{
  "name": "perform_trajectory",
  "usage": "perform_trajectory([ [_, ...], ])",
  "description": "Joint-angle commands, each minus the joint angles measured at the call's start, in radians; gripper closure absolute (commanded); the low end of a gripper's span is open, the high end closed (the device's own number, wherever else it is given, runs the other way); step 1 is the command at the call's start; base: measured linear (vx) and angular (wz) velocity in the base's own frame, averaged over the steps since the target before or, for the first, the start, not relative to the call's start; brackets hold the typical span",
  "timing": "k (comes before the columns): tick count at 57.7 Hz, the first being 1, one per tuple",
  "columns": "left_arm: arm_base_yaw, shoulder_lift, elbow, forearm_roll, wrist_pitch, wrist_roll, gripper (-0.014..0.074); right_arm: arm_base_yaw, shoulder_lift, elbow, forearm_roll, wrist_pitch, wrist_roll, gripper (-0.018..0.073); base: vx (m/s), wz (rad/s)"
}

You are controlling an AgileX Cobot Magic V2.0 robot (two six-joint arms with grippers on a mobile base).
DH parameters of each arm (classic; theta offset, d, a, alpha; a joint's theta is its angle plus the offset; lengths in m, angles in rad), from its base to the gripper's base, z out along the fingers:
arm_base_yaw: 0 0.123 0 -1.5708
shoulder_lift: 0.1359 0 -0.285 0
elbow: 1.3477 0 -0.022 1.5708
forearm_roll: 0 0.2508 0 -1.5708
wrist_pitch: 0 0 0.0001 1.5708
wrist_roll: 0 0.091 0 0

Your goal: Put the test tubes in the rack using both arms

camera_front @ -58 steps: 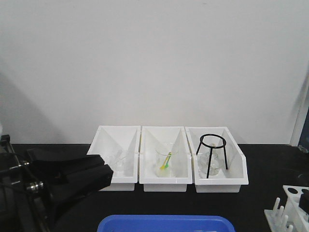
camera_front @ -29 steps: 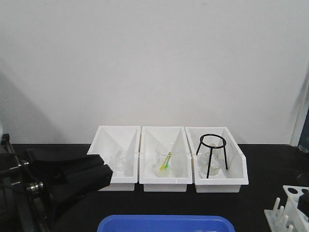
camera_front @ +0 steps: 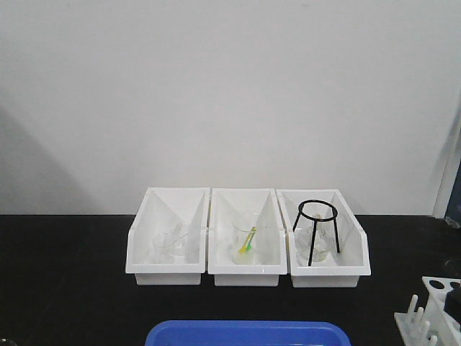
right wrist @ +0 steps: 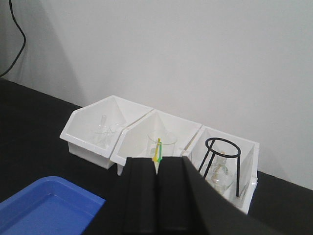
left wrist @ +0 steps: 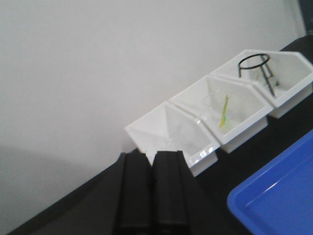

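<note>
Clear glassware (camera_front: 173, 245) lies in the left white bin (camera_front: 166, 272); in the right wrist view a slim upright tube (right wrist: 102, 128) shows among it. The white rack (camera_front: 436, 310), with upright pegs, is cut off at the bottom right corner of the front view. My left gripper (left wrist: 151, 156) is shut and empty, raised over the black table and pointing at the left bin (left wrist: 205, 159). My right gripper (right wrist: 156, 161) is shut and empty, pointing at the middle bin (right wrist: 132, 156). The tip of my right gripper shows at the right edge of the front view.
Three white bins stand in a row against the wall. The middle bin (camera_front: 246, 272) holds a beaker with a yellow-green stick (camera_front: 248, 240). The right bin (camera_front: 328, 274) holds a black tripod stand (camera_front: 317, 231) and a flask. A blue tray (camera_front: 245, 333) lies at the front.
The left arm, which covered the lower left of the front view, has moved out of that view. The left bin is now fully uncovered.
</note>
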Motion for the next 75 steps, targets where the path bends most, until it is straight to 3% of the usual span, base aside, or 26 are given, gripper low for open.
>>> perform_trajectory([
  [1,0.065,-0.102,0.109,-0.021,-0.139,-0.011,0.0617,0.000,0.003,-0.034,-0.004,0.027,-0.004,0.0567,0.00,0.00],
  [10,0.143,-0.287,0.403,-0.118,-0.318,-0.011,0.0617,0.000,0.003,-0.034,-0.004,0.027,-0.004,0.0567,0.00,0.00],
  [21,0.188,-0.489,0.695,-0.126,-0.449,-0.071,0.0617,0.000,0.003,-0.034,-0.004,0.027,-0.004,0.0567,0.00,0.00],
  [25,0.211,-0.563,0.680,-0.111,-0.281,-0.090,0.0617,0.000,0.003,-0.034,-0.004,0.027,-0.004,0.0567,0.00,0.00],
  [32,0.229,-0.616,0.686,-0.114,-0.185,-0.092,0.0617,0.000,0.002,-0.034,-0.004,0.028,-0.004,0.0567,0.00,0.00],
  [47,0.229,-0.609,0.686,-0.115,-0.174,-0.214,0.0617,0.000,-0.001,-0.034,-0.004,0.027,-0.004,0.0567,0.00,0.00],
  [75,0.229,-0.609,0.686,-0.115,-0.174,-0.214,0.0617,0.000,-0.001,-0.034,-0.004,0.027,-0.004,0.0567,0.00,0.00],
])
